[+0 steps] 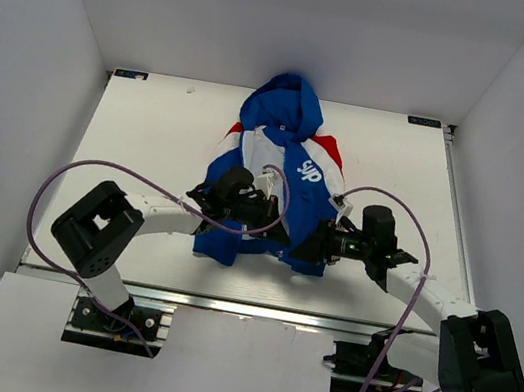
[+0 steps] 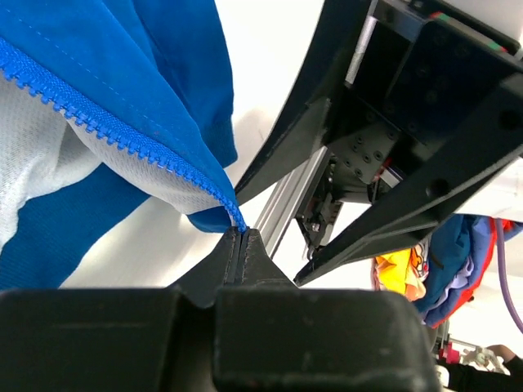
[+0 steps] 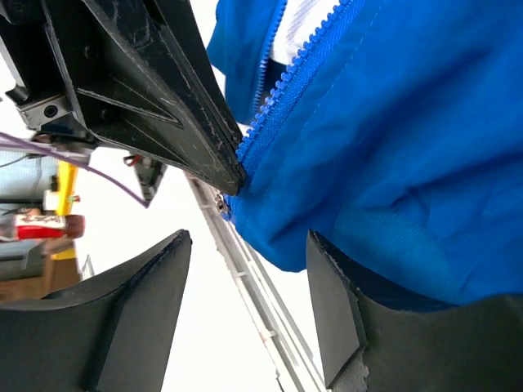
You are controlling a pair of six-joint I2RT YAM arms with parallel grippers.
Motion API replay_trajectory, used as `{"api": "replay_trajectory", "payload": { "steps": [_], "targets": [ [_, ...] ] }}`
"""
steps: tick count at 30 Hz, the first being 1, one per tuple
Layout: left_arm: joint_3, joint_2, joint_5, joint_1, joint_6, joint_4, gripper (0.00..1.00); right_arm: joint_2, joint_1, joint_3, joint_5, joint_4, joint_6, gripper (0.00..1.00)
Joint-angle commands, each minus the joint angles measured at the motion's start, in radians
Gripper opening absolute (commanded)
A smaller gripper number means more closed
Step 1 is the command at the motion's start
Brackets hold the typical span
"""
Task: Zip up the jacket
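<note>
The blue jacket [image 1: 277, 123] lies on the white table, hood at the far side, its front open along the zipper. My left gripper [image 1: 275, 227] is at the jacket's bottom hem. In the left wrist view the left gripper [image 2: 237, 235] is shut on the bottom end of one zipper edge [image 2: 122, 135] of the jacket [image 2: 147, 65]. My right gripper [image 1: 307, 246] is just right of it at the hem. In the right wrist view the right gripper [image 3: 245, 273] is open and empty, with the jacket [image 3: 409, 122] behind its right finger [image 3: 335, 310]. The left gripper's shut tips [image 3: 230, 175] show there too.
An aluminium rail [image 1: 252, 310] runs along the table's near edge. Purple cables [image 1: 51, 181] loop over both arms. White walls enclose the table [image 1: 151, 136] on three sides. Coloured clothes [image 2: 409, 265] lie beyond the table edge.
</note>
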Motion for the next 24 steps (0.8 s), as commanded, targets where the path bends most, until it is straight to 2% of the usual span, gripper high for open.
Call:
{"api": "replay_trajectory", "payload": {
  "steps": [1, 11, 17, 20, 24],
  "targets": [
    [-0.022, -0.07, 0.044, -0.003, -0.025, 0.095, 0.0, 0.016, -0.018, -0.01, -0.082, 0.072, 0.03, 0.64],
    [-0.065, -0.073, 0.056, -0.003, -0.086, 0.204, 0.0, 0.091, -0.018, -0.013, -0.15, 0.151, 0.059, 0.65],
    [-0.067, -0.085, 0.038, -0.004, -0.09, 0.207, 0.0, 0.11, -0.018, -0.011, -0.165, 0.202, 0.073, 0.65],
    [-0.067, -0.085, 0.032, -0.003, -0.09, 0.203, 0.0, 0.104, -0.018, -0.011, -0.174, 0.237, 0.098, 0.61],
    [-0.073, -0.093, 0.015, -0.004, -0.09, 0.196, 0.0, 0.096, -0.018, -0.019, -0.197, 0.262, 0.107, 0.46]
  ]
}}
